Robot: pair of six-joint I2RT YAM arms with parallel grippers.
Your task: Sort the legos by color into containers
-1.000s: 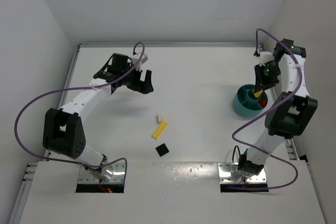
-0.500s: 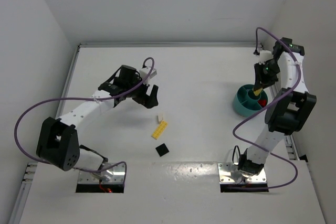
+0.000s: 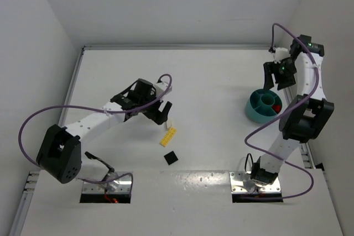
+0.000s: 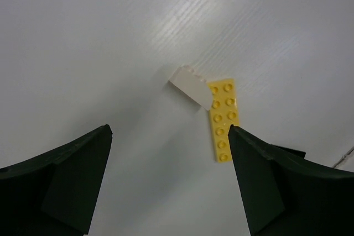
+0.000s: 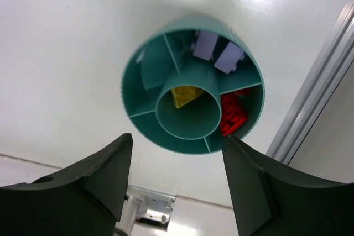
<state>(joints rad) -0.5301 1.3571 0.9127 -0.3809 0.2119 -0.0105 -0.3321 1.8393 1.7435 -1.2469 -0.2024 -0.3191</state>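
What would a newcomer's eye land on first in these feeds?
The teal dish near the table's right edge: a yellow piece in its central ring, red bricks and purple bricks in outer compartments, the open right pincer above it. Mid-table, the open left pincer hovers over a white brick touching a yellow plate; a black square lies close by.
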